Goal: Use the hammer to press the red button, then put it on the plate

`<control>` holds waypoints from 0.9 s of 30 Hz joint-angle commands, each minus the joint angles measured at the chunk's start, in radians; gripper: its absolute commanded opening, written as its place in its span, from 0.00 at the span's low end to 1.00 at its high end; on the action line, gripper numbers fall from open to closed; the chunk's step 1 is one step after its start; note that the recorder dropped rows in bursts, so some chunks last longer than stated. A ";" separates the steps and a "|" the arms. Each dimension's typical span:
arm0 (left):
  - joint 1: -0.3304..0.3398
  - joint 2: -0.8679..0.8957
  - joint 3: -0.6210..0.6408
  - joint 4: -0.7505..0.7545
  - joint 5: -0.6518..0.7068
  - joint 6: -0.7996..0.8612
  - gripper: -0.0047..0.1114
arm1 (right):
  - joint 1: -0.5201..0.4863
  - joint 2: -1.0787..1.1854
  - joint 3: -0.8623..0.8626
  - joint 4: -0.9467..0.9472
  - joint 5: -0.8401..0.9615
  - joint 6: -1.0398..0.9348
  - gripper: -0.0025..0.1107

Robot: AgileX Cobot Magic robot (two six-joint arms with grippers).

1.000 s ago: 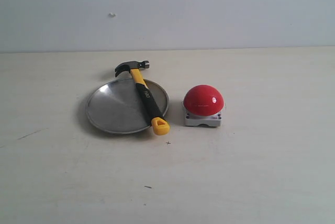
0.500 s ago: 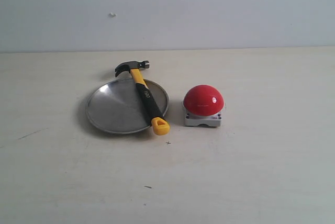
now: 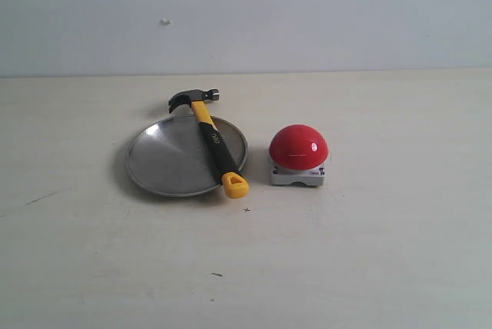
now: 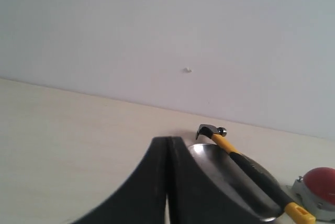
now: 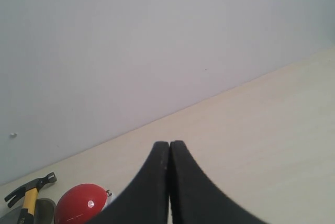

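The left claw (image 4: 167, 141) is pressed together and holds nothing, and so is the right claw (image 5: 169, 144). Neither shows in the exterior view. On the pale desk (image 3: 384, 252) the plate (image 3: 161, 161) lies left of the red button (image 3: 298, 147), apart from it. The hammer (image 3: 216, 144) rests across the plate's right side, its head past the far rim, clear of both claws. In the left wrist view that claw hides part of the plate, and the frame edge cuts off the button.

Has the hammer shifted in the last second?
No. The hammer lies across the plate as before, yellow end equally far from the red button.
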 commanded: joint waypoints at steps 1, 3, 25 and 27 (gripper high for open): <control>-0.004 -0.006 -0.001 0.497 0.036 -0.452 0.04 | -0.005 -0.006 0.004 -0.011 0.000 0.000 0.02; -0.004 -0.006 -0.001 0.759 0.036 -0.684 0.04 | -0.005 -0.006 0.004 -0.011 0.000 0.000 0.02; -0.004 -0.006 -0.001 0.670 0.040 -0.492 0.04 | -0.005 -0.006 0.004 -0.011 0.000 0.000 0.02; -0.004 -0.006 -0.001 0.670 0.040 -0.492 0.04 | -0.005 -0.006 0.004 -0.011 0.000 0.000 0.02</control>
